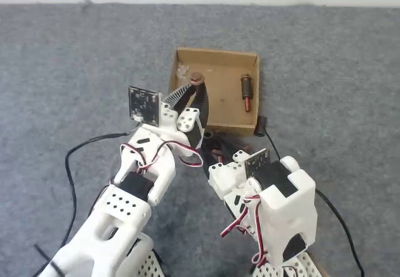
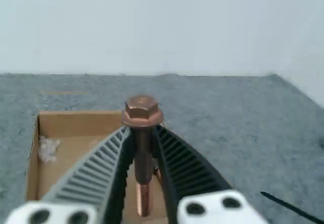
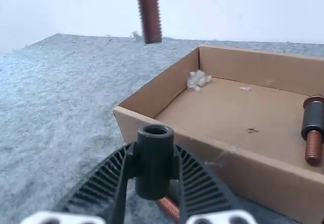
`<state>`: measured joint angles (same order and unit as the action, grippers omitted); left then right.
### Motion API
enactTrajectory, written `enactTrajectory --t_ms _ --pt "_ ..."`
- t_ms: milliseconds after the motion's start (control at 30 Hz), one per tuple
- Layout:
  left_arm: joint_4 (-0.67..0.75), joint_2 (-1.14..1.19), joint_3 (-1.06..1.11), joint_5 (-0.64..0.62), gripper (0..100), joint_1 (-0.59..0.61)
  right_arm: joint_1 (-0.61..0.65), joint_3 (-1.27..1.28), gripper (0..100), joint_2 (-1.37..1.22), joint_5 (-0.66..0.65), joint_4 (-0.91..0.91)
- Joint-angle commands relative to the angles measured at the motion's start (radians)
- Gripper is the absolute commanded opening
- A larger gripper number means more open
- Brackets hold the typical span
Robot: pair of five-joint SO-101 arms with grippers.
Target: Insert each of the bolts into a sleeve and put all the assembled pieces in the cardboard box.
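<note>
You have the left gripper (image 2: 143, 135) clamped on the copper bolt (image 2: 142, 110), thread down, over the left side of the cardboard box (image 3: 167, 90), and the right gripper (image 3: 154, 155) grasping the black sleeve (image 3: 154, 138) bore-up just near of that box, evidently to line up insertion.

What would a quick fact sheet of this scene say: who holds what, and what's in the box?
Left gripper: shut on a copper bolt, held upright, head up
Right gripper: shut on a black sleeve, upright, just outside the cardboard box
In the box: one assembled piece, lying flat; a white fluff scrap
Floor: grey carpet
</note>
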<state>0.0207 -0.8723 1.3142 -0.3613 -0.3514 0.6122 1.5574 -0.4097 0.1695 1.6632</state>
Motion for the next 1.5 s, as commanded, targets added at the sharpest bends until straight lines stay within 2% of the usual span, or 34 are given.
enactTrajectory --t_ms 0,400,633,933,1267,1467 --pt "-0.077 -0.038 -0.031 -0.026 1 -0.008 0.004 -0.025 0.6 0.007 0.005 0.05" --pt "-0.117 -0.031 -0.031 -0.026 1 -0.018 0.002 -0.025 0.6 0.004 0.005 0.084" --pt "-0.292 -0.031 -0.09 -0.023 1 -0.02 0.002 -0.025 0.6 0.004 0.003 0.084" --pt "-0.292 -0.037 -0.097 -0.021 1 -0.094 0.004 -0.021 0.6 0.004 0.003 0.082" --pt "-0.295 -0.029 -0.09 -0.021 1 -0.092 0.004 -0.005 0.6 0.012 0.003 0.088" --pt "-0.293 -0.029 -0.068 0.038 1 -0.094 0.004 0.0 0.6 0.013 -0.034 0.09"
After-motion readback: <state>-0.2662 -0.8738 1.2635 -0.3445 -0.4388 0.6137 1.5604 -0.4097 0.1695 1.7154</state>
